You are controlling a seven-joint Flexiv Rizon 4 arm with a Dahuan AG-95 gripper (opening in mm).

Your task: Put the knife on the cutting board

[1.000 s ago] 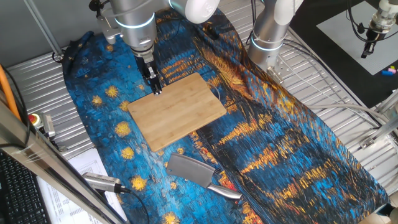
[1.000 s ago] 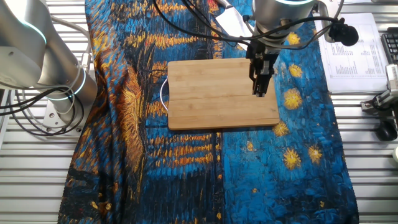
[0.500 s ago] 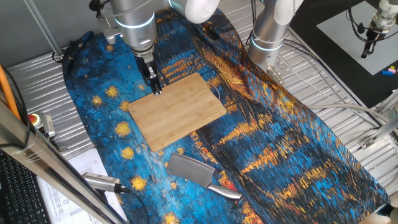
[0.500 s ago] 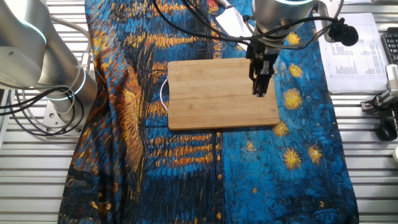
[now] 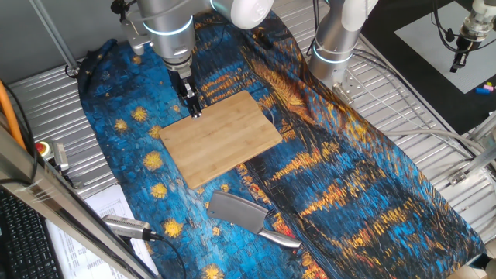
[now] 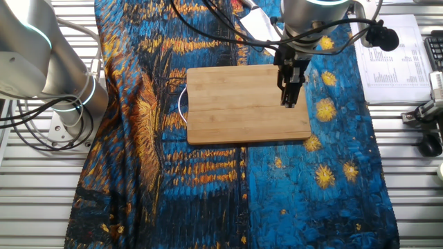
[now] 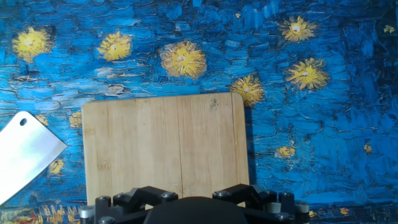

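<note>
The cutting board [image 5: 221,138] lies flat on the blue painted cloth; it also shows in the other fixed view [image 6: 248,104] and in the hand view [image 7: 165,143]. The knife [image 5: 236,211], grey blade with a silver handle, lies on the cloth near the front, apart from the board. Only its blade [image 7: 25,155] shows at the left edge of the hand view, and it is out of the other fixed view. My gripper [image 5: 195,111] hangs above the board's far edge, its fingers wide open and empty; it also shows in the other fixed view [image 6: 289,100].
A silver cylindrical tool with a black cable [image 5: 128,226] lies at the front left by some papers [image 5: 108,208]. A second arm's base [image 5: 333,54] stands behind the board. A red button [image 5: 41,149] sits at the left. Metal slats surround the cloth.
</note>
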